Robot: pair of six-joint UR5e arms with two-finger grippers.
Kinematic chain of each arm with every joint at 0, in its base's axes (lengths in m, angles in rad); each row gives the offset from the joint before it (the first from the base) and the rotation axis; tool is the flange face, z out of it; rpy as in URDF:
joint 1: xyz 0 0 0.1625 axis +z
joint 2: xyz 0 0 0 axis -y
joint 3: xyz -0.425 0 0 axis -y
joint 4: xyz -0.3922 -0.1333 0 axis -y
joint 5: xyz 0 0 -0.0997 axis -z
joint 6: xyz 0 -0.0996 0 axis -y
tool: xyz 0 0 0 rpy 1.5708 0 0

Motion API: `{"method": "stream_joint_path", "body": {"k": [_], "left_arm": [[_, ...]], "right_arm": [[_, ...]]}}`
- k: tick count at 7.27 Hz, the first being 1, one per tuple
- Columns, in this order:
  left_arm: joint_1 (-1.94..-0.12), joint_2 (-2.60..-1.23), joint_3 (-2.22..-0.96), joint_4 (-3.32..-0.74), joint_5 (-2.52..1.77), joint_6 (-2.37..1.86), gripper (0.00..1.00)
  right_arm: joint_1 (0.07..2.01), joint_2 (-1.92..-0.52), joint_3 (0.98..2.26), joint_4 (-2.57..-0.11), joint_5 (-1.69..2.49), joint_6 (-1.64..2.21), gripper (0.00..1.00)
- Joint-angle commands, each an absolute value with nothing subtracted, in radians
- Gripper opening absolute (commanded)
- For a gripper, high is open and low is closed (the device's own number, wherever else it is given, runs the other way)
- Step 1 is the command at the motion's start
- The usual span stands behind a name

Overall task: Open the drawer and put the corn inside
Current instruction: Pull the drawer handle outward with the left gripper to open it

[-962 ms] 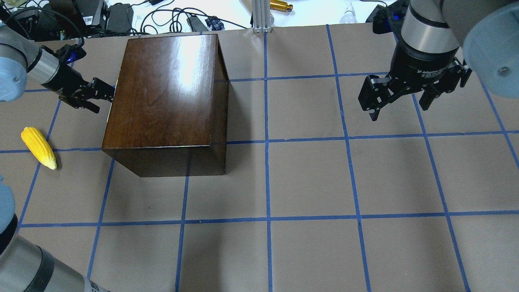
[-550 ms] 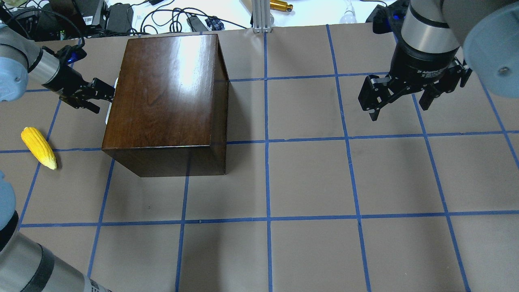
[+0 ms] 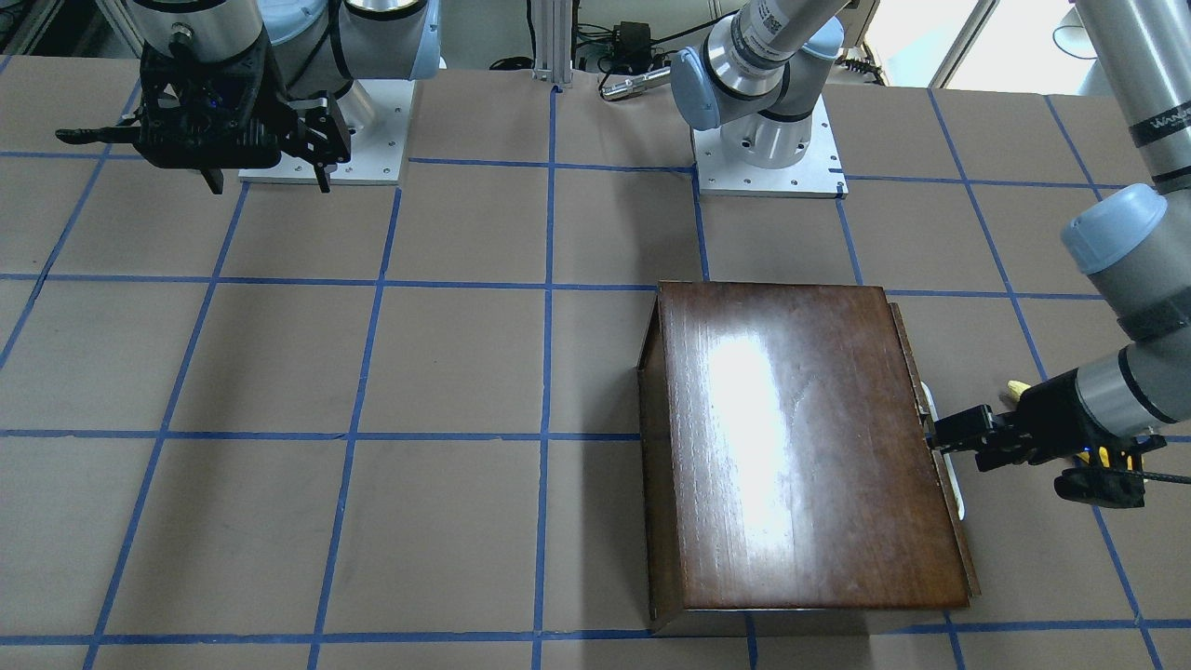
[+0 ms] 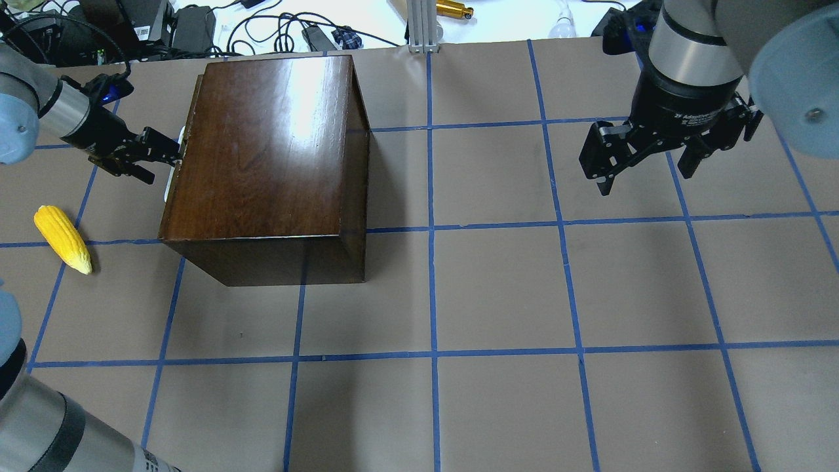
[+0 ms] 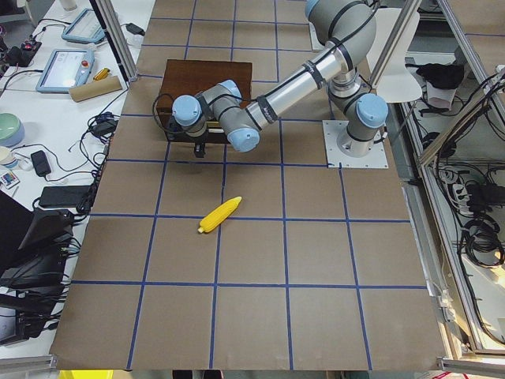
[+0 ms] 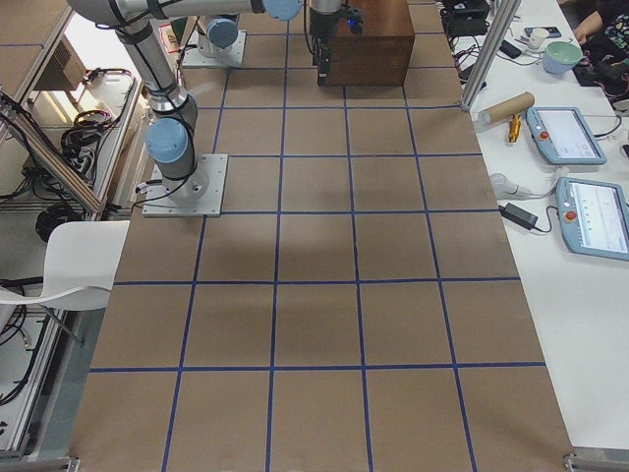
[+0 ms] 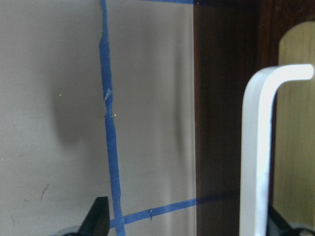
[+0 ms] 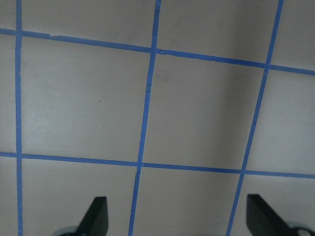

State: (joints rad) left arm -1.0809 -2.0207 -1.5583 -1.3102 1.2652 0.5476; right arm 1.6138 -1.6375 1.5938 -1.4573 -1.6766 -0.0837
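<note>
A wooden box (image 4: 262, 144) in dark brown is smooth and glossy, and its varnished top throws back a bright white glare. The drawer (image 7: 224, 108) at its left side has a front of the same dark wood. The drawer's pull (image 7: 256, 152) is smooth, frosted white and plastic-looking. The corn (image 4: 63, 238) is bright yellow with a bumpy skin. The surface (image 4: 498, 288) is matt brown paper crossed by blue tape. The left claw (image 4: 172, 154) and right claw (image 4: 644, 182) are matt black. The right arm (image 4: 688, 46) is brushed silver metal.

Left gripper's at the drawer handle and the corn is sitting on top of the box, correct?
No: the left gripper is at the drawer handle, but the corn lies on the table beside the box, as the overhead exterior view shows.
</note>
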Motion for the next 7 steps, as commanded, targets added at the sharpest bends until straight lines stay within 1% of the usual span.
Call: {"method": "stream_joint_path", "body": {"k": [1,7], "left_arm": [[-1.043,-2.022,-1.559,-1.31,1.264,0.552,1.0],[-1.035,-2.02,-1.554,-1.309,1.301,0.566,1.0]], "right_arm": [[1.614,-1.637,1.594,-1.457,-1.675,-0.084,1.0],[1.614,-1.638,1.594,-1.457,-1.677,-0.084,1.0]]}}
